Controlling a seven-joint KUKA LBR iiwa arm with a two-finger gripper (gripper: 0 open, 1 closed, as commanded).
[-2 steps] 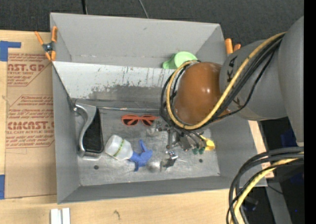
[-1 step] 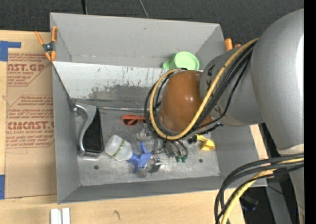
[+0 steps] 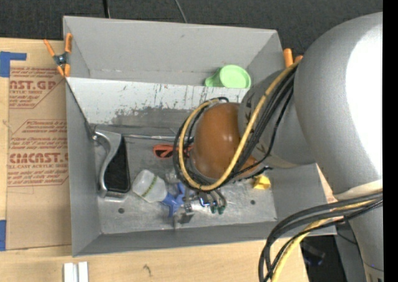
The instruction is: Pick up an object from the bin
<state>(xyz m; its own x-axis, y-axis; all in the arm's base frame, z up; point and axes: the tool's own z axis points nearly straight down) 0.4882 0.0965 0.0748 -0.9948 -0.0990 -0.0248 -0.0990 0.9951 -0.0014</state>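
Observation:
My gripper pokes out from under the arm's orange dome, low over the bin's front middle. A small blue plastic piece lies right against its left side; whether it is held I cannot tell. Just left of that lies a clear plastic cup on its side. A small yellow thing shows on the bin floor to the gripper's right, partly under the arm.
A black and silver hand tool lies along the left wall. A red-orange thing peeks out behind the dome. A light green round lid rests against the back wall. The arm covers the bin's right half.

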